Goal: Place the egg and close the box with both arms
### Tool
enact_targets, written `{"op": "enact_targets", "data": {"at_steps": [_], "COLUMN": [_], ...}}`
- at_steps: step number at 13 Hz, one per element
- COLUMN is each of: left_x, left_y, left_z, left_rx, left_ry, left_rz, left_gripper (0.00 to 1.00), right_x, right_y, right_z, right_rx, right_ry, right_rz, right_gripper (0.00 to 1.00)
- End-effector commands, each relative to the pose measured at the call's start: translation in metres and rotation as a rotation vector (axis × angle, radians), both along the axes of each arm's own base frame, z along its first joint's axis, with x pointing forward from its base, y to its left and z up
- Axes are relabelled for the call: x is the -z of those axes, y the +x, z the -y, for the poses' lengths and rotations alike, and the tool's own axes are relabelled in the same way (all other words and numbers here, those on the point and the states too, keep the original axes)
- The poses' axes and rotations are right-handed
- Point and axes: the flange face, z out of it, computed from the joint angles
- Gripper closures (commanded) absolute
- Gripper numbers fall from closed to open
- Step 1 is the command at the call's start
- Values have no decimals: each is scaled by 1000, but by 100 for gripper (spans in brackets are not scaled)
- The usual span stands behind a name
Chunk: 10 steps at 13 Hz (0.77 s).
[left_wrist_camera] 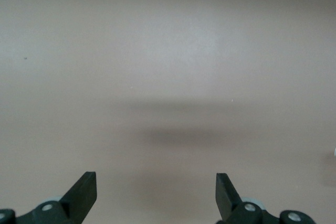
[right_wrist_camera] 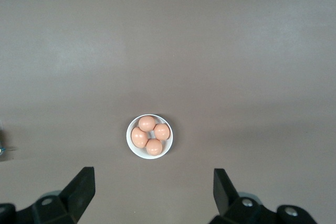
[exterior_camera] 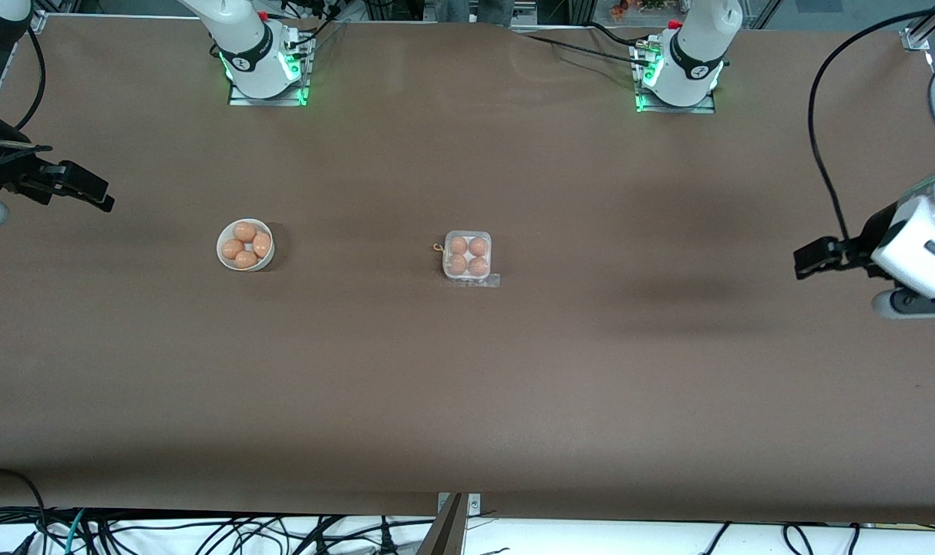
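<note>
No readable writing shows on the box (exterior_camera: 467,255), perhaps too small.

Box (exterior_camera: 467,255), bowl (exterior_camera: 245,244) well apart; open tabletop (exterior_camera: 467,385) between.

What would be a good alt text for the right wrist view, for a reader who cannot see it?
A round white bowl holding four brown eggs sits on a plain brown table. The right gripper hangs above it, its two black fingers wide open and empty.
</note>
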Motion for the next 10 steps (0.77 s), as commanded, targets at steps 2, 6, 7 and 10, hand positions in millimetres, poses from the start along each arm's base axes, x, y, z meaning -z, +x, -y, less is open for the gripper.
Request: {"op": "enact_targets", "data": {"at_steps": [2, 6, 7, 10], "left_x": [8, -4, -6, -9], "left_y": [-51, -79, -80, -85], "left_z": [-1, -7, -7, -14], "left_rx": [28, 40, 40, 40], "left_ry": [-23, -34, -35, -37], "left_rz": [15, 23, 26, 26], "left_gripper": [0, 0, 0, 0], "right_x": [-4, -4, -4, -4], "right_y": [-4, -4, -4, -4], "right_z": [-2, -2, -2, -2], "right_rx": [4, 4, 4, 4], "right_ry": [-11, -11, -11, -11], "right_rz": [2, 2, 2, 2], "right_gripper": [0, 0, 0, 0]}}
